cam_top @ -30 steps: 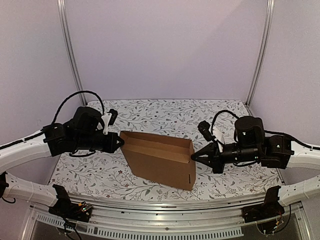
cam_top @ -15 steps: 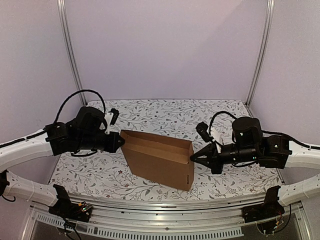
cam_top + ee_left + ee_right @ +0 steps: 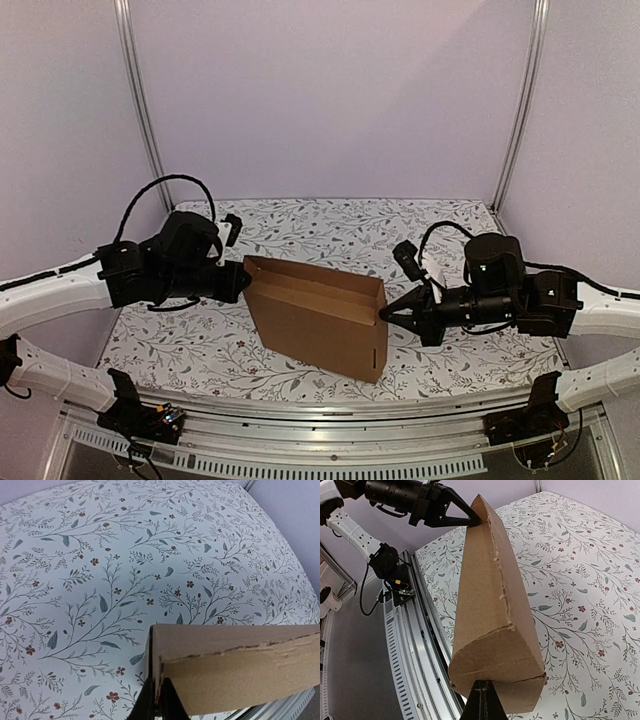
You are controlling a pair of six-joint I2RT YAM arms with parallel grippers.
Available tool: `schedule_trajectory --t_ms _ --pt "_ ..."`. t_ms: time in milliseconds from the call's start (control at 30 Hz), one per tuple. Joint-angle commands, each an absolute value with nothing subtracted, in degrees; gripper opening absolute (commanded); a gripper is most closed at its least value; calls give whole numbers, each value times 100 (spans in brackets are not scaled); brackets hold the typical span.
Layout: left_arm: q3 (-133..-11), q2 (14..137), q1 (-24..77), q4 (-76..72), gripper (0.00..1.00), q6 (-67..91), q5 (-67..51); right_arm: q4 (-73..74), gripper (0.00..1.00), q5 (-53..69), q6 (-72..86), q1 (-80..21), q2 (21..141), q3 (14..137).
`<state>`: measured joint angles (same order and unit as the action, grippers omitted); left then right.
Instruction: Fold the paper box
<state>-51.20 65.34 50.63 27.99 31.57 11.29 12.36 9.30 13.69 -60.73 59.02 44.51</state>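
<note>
Pinched at the left end, mid-frame in the top view: paper box [image 3: 320, 320], half-raised and tilted over the desk [image 3: 330, 225]. Left gripper [image 3: 240, 283] with jaws clamped on the upper-left corner edge. Right gripper [image 3: 385, 313] with jaws shut, tips against the right end wall.

Likely trouble: thin edge hold only, so slipping or torn cardboard under an uneven pull or twist. Possibly also bowing of the curved wall instead of creasing.

Hard to make out: inner flaps, tabs, slots, and any contact between bottom corner and desk.
</note>
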Motion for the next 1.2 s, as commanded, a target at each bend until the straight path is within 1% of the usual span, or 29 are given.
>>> schedule_trajectory --t_ms 0,400,467,567,767,900,1100,1167 --pt "-5101 6815 5528 3098 6 3154 506 575 0 789 1685 -6061 6123 4412" --pt "-5221 6955 5765 3188 5 3084 881 777 0 299 1989 -6058 6135 4579" --pt "-5221 6961 5781 3192 5 3108 937 855 7 290 1986 -6057 6115 4617" --pt "-5190 6957 5785 3177 6 3345 1106 1088 14 298 1911 -6059 6041 4641" --pt "-5035 6942 5940 2923 6 4058 1579 1581 24 190 1877 -6056 5886 4649" --pt "-5036 6970 6021 2914 6 4194 1777 1816 25 124 1900 -6060 5701 4731" --pt "-4976 6946 6118 2930 6 4528 2058 2652 26 -229 1730 -6058 5335 5051" --pt "-4962 6930 6157 2943 6 4648 2158 2860 28 -277 1708 -6062 5202 5094"
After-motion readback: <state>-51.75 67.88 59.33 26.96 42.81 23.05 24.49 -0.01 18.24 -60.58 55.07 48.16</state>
